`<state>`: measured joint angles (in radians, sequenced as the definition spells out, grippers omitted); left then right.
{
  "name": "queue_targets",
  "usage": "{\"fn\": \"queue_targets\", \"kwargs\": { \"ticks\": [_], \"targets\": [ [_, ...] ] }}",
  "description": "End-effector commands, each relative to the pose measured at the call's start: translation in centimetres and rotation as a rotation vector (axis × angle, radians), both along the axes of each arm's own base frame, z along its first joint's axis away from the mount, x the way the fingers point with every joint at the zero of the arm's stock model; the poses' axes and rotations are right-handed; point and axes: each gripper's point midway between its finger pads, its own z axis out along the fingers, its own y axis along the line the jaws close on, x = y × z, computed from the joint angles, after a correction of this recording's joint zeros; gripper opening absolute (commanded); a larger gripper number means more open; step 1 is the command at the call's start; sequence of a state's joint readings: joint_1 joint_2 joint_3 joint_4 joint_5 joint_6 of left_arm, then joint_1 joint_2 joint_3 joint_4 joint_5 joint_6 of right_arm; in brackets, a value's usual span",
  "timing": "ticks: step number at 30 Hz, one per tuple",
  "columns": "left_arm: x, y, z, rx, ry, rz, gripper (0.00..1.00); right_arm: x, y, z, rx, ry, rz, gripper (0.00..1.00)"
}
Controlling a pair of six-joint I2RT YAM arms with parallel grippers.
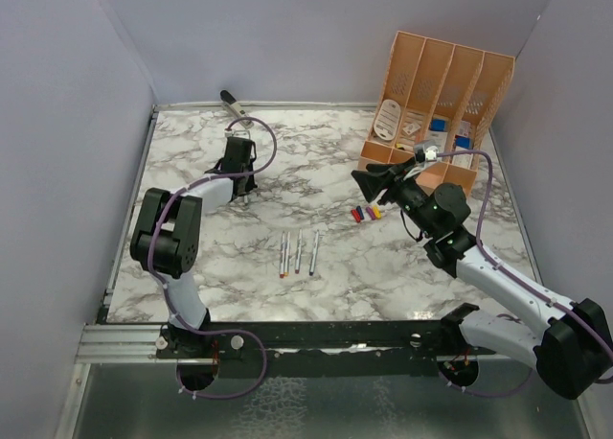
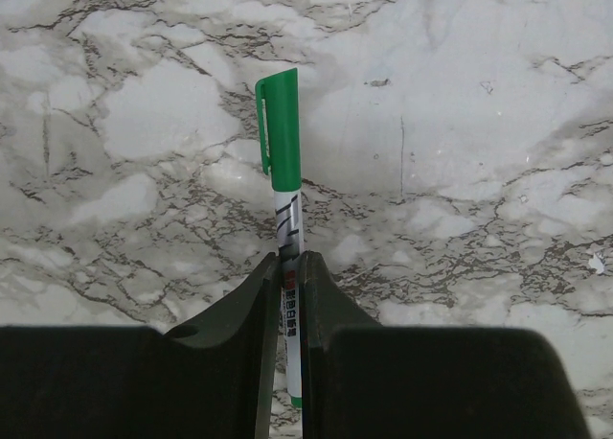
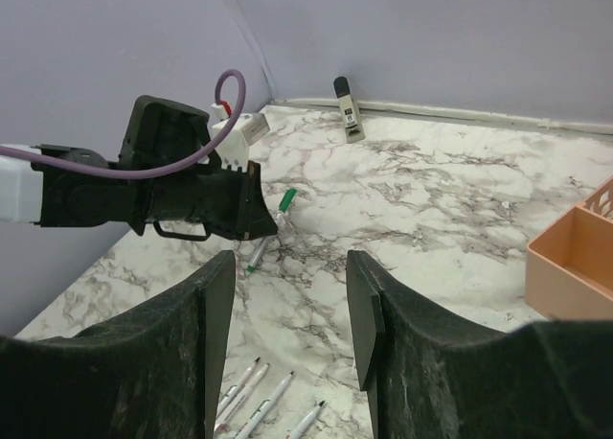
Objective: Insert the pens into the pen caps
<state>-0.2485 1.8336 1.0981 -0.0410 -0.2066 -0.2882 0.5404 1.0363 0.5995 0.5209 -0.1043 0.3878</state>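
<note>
My left gripper (image 1: 241, 192) is at the back left of the table, shut on the barrel of a silvery-white pen (image 2: 289, 230) that wears the green cap (image 2: 281, 132). The capped pen points away from the jaws, low over or on the marble. It also shows in the right wrist view (image 3: 269, 230) under the left gripper (image 3: 251, 230). Uncapped pens (image 1: 299, 253) lie side by side mid-table and show at the bottom of the right wrist view (image 3: 259, 405). A cluster of red, blue, yellow and purple caps (image 1: 364, 212) lies just below my right gripper (image 1: 369, 182), which is open and empty (image 3: 287, 314).
An orange file organizer (image 1: 441, 103) with small items stands at the back right; its corner shows in the right wrist view (image 3: 575, 262). A dark and beige object (image 1: 233, 103) lies against the back wall. Purple walls enclose the marble table (image 1: 192, 266).
</note>
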Motion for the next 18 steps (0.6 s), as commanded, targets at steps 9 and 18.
{"fn": "queue_targets", "kwargs": {
  "ticks": [9, 18],
  "targets": [
    [1.5, -0.8, -1.9, -0.005, 0.07, -0.048, 0.19, 0.2, 0.0, 0.2, 0.001, -0.003, -0.009, 0.47],
    [2.2, -0.7, 1.4, -0.007, -0.005, -0.042, 0.51, 0.8, -0.2, 0.0, -0.009, 0.0, -0.036, 0.48]
  ]
}}
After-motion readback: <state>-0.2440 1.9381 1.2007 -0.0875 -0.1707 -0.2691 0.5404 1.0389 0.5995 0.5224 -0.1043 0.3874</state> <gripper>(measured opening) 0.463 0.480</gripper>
